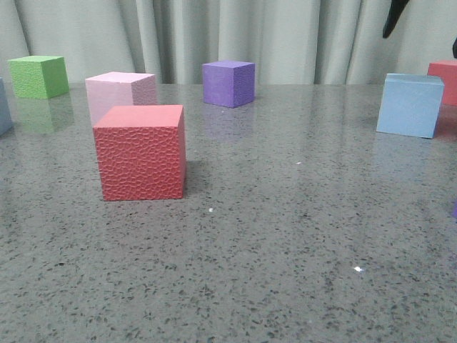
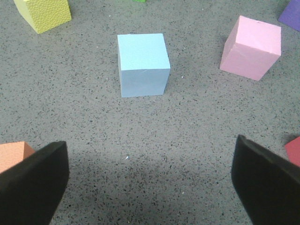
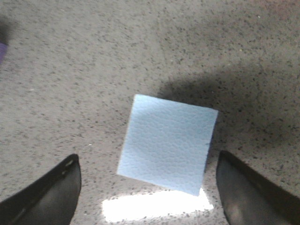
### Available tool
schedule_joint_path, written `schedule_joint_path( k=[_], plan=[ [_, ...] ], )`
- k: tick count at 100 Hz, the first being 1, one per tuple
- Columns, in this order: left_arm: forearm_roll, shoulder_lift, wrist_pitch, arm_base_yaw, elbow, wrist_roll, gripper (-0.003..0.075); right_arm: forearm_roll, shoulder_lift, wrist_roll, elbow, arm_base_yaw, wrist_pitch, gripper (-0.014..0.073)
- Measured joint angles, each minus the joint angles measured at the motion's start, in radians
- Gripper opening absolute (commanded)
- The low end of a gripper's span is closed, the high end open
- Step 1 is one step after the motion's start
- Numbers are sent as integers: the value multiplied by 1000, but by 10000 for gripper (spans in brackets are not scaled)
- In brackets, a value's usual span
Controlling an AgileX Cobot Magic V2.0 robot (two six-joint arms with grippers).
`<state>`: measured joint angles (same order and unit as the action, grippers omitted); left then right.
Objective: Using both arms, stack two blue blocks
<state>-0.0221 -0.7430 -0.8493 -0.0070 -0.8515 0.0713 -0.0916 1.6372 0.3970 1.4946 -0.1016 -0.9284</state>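
One blue block [image 1: 409, 105] stands at the right of the table. It shows in the right wrist view [image 3: 168, 143], turned slightly, just ahead of and between my open right gripper [image 3: 147, 187], whose fingers are apart from it. One dark finger [image 1: 395, 18] of that gripper hangs above the block in the front view. The other blue block [image 2: 143, 63] stands alone in the left wrist view, well ahead of my open, empty left gripper [image 2: 150, 183]. A blue-grey sliver [image 1: 3, 107] at the front view's left edge may be this block.
A red cube [image 1: 141, 151], pink cube [image 1: 121, 89], green cube [image 1: 38, 76] and purple cube [image 1: 228, 83] stand left and centre, with another red cube [image 1: 446, 78] behind the right blue block. The left wrist view shows yellow [image 2: 43, 14], pink [image 2: 251, 47] and orange [image 2: 11, 154] cubes.
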Motion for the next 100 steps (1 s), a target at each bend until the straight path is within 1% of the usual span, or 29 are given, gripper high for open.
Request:
schedule_joint_path(
  k=[29, 58, 100],
  plan=[
    [0, 0, 0, 0, 0, 0, 672, 55, 51, 25, 2, 0, -18, 589],
    [0, 0, 0, 0, 0, 0, 672, 56, 57, 42, 3, 0, 23, 589],
    [0, 0, 0, 0, 0, 0, 672, 57, 122, 62, 4, 0, 34, 589]
  ],
)
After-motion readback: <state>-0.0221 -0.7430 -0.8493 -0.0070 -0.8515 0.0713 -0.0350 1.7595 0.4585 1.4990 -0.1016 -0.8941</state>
